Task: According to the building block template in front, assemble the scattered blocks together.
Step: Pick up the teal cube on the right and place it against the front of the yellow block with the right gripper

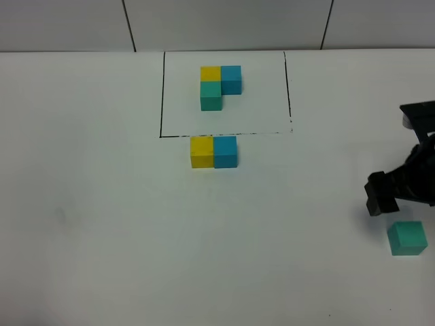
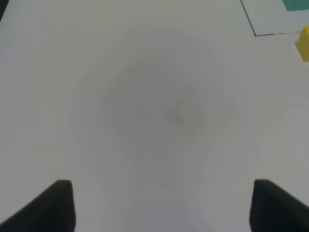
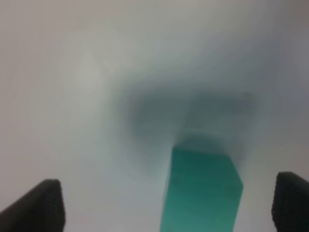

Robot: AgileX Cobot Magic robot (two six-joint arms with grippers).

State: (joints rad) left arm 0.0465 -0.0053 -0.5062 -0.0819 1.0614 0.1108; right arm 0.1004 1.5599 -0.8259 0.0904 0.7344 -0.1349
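Yellow cube (image 1: 202, 151) & blue cube (image 1: 225, 151) sit touching, side by side, just outside the building block template (image 1: 221, 87) frame's near edge. Teal-green cube (image 1: 407, 238) lies well apart, off to its near-right. R gripper (image 3: 169, 205) hovers over it, jaws wide, gripping nothing. L gripper (image 2: 164, 205) is wide too, empty.

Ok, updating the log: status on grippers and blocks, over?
Left gripper open, empty. Right gripper open beside loose teal cube. Yellow cube and blue cube joined by template. Nothing blocking.

3 loose blks (image 1: 202, 151) (image 1: 225, 151) (image 1: 407, 238), 1 tmpl (image 1: 211, 95)
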